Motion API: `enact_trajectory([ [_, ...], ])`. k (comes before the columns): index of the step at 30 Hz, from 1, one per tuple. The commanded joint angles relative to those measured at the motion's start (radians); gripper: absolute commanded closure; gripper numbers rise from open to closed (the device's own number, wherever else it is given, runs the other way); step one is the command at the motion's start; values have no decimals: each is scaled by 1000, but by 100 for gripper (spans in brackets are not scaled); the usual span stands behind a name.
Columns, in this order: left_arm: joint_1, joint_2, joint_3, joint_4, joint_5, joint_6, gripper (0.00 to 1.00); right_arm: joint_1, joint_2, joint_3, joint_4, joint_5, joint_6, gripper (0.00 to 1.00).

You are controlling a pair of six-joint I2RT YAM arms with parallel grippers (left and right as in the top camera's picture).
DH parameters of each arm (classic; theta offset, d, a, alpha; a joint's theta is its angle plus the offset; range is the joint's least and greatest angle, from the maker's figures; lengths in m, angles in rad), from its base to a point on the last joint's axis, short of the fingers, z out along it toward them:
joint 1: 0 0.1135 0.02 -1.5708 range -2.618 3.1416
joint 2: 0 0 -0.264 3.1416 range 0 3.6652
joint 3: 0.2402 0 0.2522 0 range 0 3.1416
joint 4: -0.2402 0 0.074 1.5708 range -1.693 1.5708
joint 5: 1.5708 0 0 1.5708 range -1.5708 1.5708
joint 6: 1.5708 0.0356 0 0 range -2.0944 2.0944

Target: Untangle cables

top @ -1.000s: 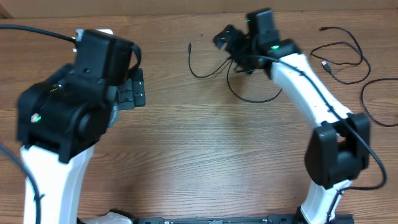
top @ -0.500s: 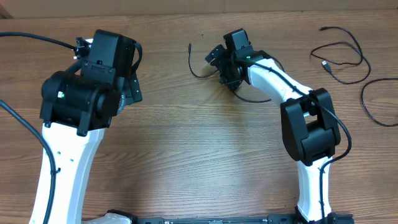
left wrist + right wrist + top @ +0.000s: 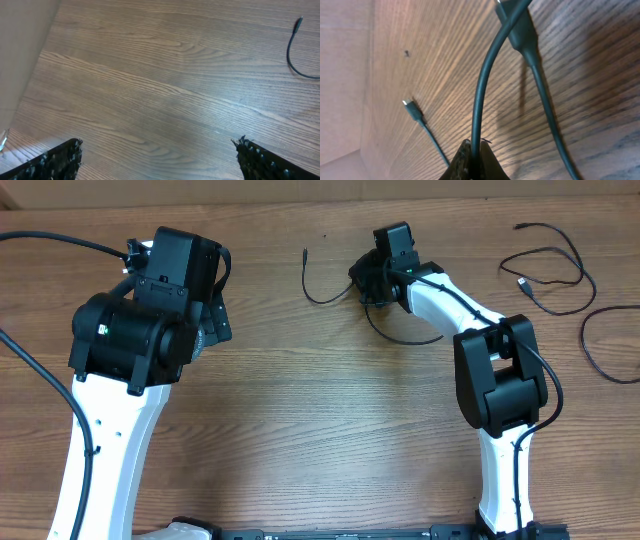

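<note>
Nearest in the right wrist view, a thin black cable [image 3: 479,100] is pinched between the shut fingertips of the right gripper [image 3: 472,167] and held just above the table [image 3: 420,60]. Just beyond, a moulded plug [image 3: 522,35] is crossed by the held strand. Whether it belongs to the same cable cannot be told. Further out, a free connector [image 3: 410,107] lies flat on the wood. The cable is judged light, limp and smooth-jacketed, so sagging and slipping are to be expected. A hold close to the stiffer plug, clear of crossings, would be preferred. The left gripper [image 3: 157,160] is spread wide over bare wood, with nothing between its fingers. Three cables are counted: the held one at mid-table, then a looped cable [image 3: 548,272] and a curved cable [image 3: 600,355] at the far right.
</note>
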Motion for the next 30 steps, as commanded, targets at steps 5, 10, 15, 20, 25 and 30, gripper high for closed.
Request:
enact_trajectory([
  [5, 5, -21, -5, 0, 30, 16, 1, -13, -20, 52, -35, -64, -233, 96],
  [10, 5, -21, -5, -3, 54, 16, 1, -61, -147, 124, -135, -61, -403, 96],
  [15, 5, -21, -5, 1, 56, 12, 1, -95, -313, 216, -306, 47, -539, 96],
  [20, 4, -21, -5, 28, 111, 12, 0, -103, -502, 308, -454, 278, -705, 96],
  [25, 3, -21, -5, 54, 161, 15, 0, -103, -674, 415, -622, 480, -777, 96],
  [30, 3, -21, -5, 76, 215, 16, 0, -103, -834, 455, -766, 628, -783, 96],
])
